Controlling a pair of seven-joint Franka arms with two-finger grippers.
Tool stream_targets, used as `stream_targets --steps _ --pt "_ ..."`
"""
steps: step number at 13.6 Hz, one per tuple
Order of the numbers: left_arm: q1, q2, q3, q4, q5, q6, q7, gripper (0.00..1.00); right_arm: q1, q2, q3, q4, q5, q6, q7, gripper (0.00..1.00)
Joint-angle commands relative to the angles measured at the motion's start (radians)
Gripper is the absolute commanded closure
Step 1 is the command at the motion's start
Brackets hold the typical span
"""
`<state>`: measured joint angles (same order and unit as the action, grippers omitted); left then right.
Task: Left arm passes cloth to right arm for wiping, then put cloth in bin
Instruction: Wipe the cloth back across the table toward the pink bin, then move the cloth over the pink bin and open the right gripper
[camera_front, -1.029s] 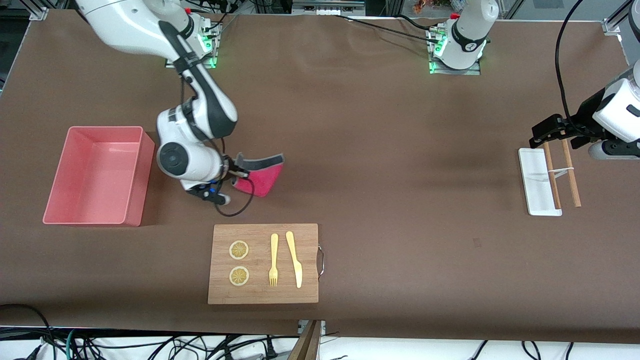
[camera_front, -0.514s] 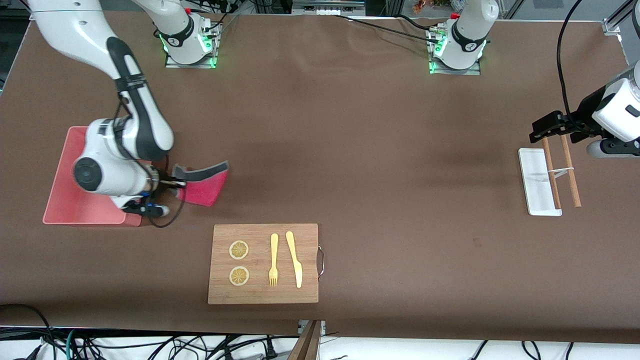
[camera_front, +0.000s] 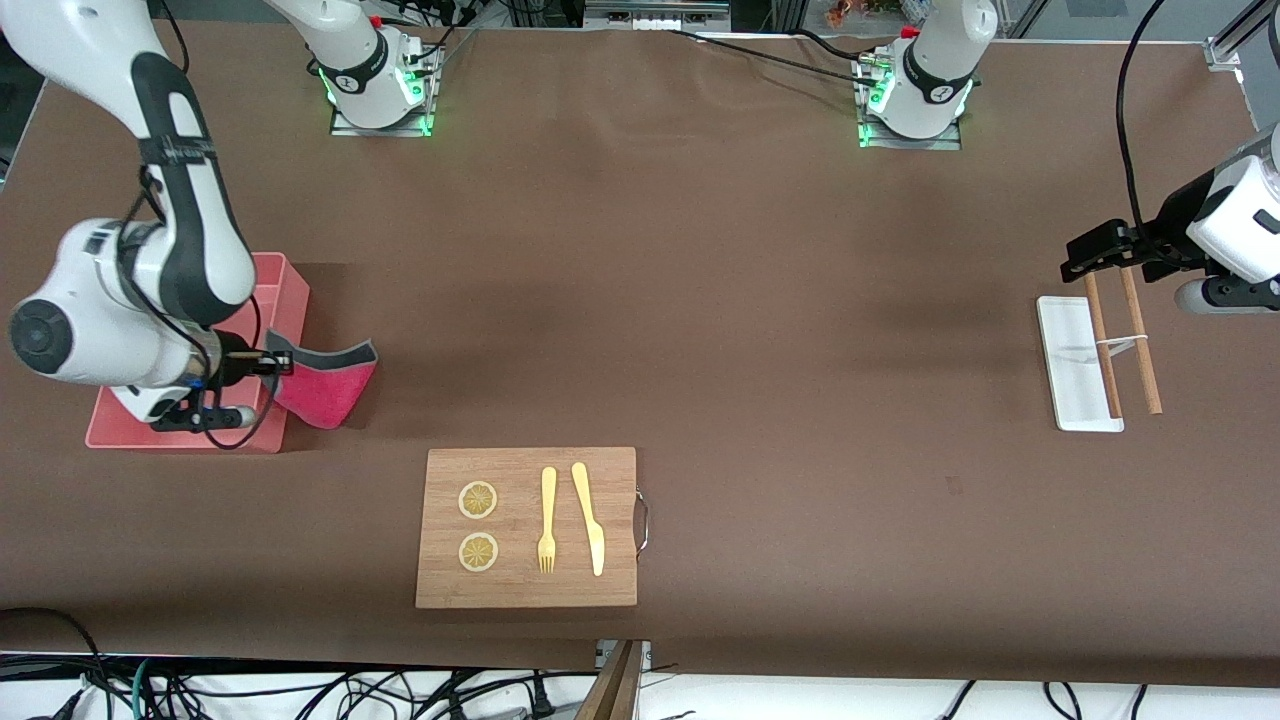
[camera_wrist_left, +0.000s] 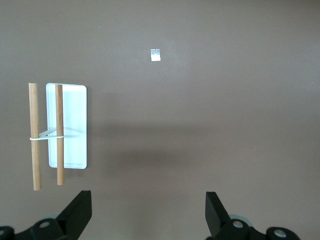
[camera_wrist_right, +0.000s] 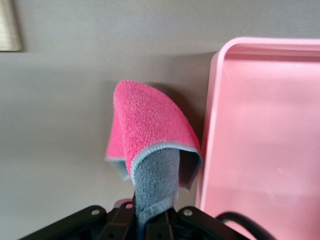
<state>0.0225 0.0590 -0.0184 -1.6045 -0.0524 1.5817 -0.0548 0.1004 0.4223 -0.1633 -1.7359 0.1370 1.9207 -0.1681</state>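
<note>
The right arm's fingers (camera_wrist_right: 150, 226) were pinched tight on one grey corner of the cloth (camera_front: 325, 385), and the rest of it hung down as a loose fold, pink face out, over the bare bench (camera_front: 700, 300) just beside the bin (camera_front: 285, 290) rather than over its opening. In the right wrist view the fold hung close to the bin's pink wall (camera_wrist_right: 207, 145) on the outside. From there the main risk, as I judged it, was an early release: the cloth would have dropped onto the bench by the wall, or draped over the rim and slid off. A low pass could also have dragged the hanging fold against the wall and tugged it out of so small a pinch, or nudged the light bin along the bench. The right arm's wrist sat over the bin, so the cloth trailed it toward the cutting board (camera_front: 527, 527), which lay nearer the front camera. The left arm's fingers (camera_wrist_left: 147, 212) stood spread wide with nothing between them, waiting above the white tray (camera_front: 1070, 365) and its two wooden sticks (camera_front: 1120, 345) at its own end of the bench, well apart from the bin.
</note>
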Motion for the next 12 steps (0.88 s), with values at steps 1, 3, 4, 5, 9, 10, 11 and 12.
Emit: stream_targets --steps 1,3,4,5,9,10,11,12 --pt "0.004 0.008 0.005 0.031 0.002 -0.026 0.009 0.0 0.007 -0.049 -0.033 0.11 -0.036 -0.19 -0.016 1.0" --pt "0.004 0.008 0.005 0.031 0.003 -0.029 0.009 0.0 -0.004 -0.111 -0.041 0.119 -0.077 -0.252 -0.021 1.0" --pt "0.005 0.008 0.005 0.032 0.003 -0.028 0.009 0.0 -0.014 -0.14 -0.041 0.115 -0.106 -0.273 -0.03 1.0" --pt "0.011 0.008 0.005 0.032 0.003 -0.028 0.009 0.0 -0.025 -0.163 -0.041 0.113 -0.118 -0.298 -0.04 1.0" --pt "0.017 0.007 0.005 0.032 0.003 -0.028 0.009 0.0 -0.067 -0.215 -0.068 0.076 -0.175 -0.327 -0.099 1.0" --pt "0.017 0.007 0.003 0.032 0.002 -0.028 0.009 0.0 -0.067 -0.214 -0.07 0.063 -0.175 -0.324 -0.097 0.99" --pt "0.017 0.007 0.003 0.032 0.002 -0.028 0.009 0.0 -0.067 -0.214 -0.07 0.05 -0.175 -0.321 -0.09 0.82" --pt "0.017 0.008 0.003 0.032 0.002 -0.029 0.007 0.0 -0.067 -0.212 -0.07 0.05 -0.175 -0.315 -0.085 0.38"
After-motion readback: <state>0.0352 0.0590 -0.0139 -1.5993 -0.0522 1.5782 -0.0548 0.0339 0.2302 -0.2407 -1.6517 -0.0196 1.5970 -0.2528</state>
